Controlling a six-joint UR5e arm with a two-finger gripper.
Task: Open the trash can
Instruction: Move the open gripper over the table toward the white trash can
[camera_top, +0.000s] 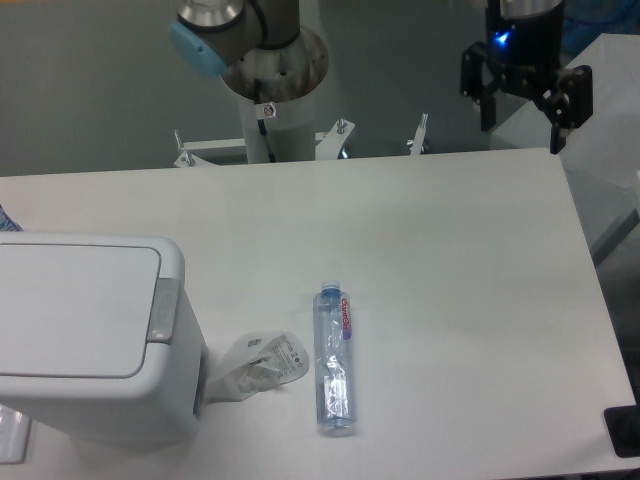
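A: Since the trash can (90, 340) has its flat lid down and flush, which step would you say is in hand?

B: The very first, by my reading: the approach. The gripper (524, 108) hangs high over the table's (450, 260) far right edge, well apart from the bin, which stands at the near left corner of the table.

A: And the jaws?

B: Spread apart, with only background visible between the two dark fingers. It holds nothing.

A: So what does the next move call for?

B: A long diagonal travel across the table toward the bin, then a descent onto the grey latch strip (164, 310) along the lid's right edge. I judge a downward press there should release the lid (a closed or nearly closed jaw would make a firmer pressing point, though that is only my guess).

A: Anything in the way?

B: A clear plastic bottle (334, 357) lies on its side near the bin, and a crumpled white wrapper (262, 364) sits between the two, touching or just beside the bin's base. Both lie low, so a path kept high until over the latch should clear them.
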